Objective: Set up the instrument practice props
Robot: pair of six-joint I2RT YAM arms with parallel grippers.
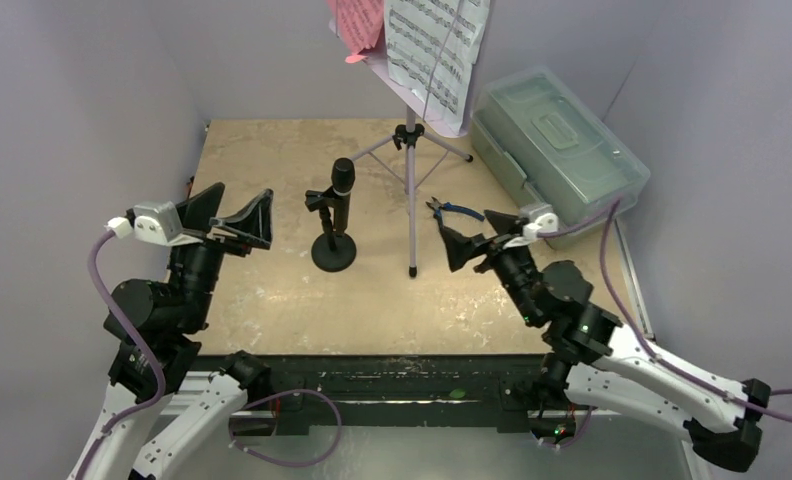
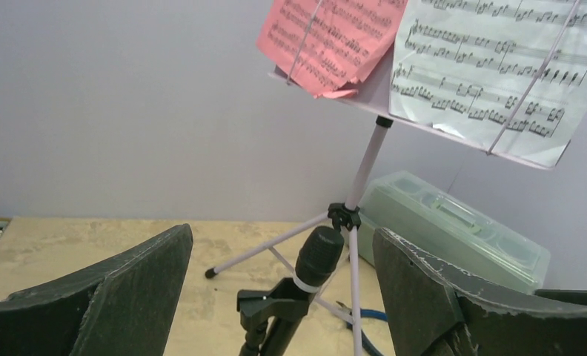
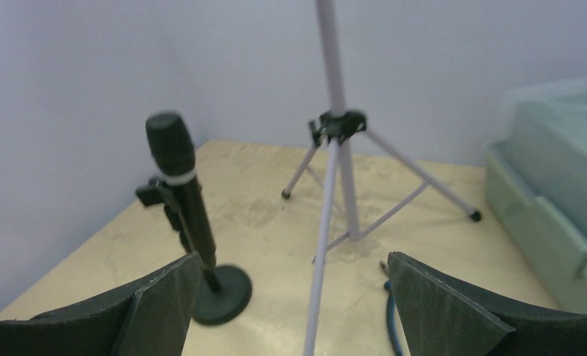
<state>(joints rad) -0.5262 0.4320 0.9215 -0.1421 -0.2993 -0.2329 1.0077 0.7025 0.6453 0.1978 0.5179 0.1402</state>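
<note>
1. Standing assembled at mid-table: the lavender music stand is upright on its tripod. A pink sheet and a white sheet rest on its tray. The black microphone is clipped upright in the short mic stand just to its left.
2. The setup looks to be at its closing step. Any next move calls for little more than squaring the sheets without knocking the thin pole.
3. The left gripper hovers left of the microphone on a bent, raised arm, jaws spread wide and empty.
4. The right gripper hangs right of the stand's front leg, near the blue-handled pliers, equally wide and empty.
</note>
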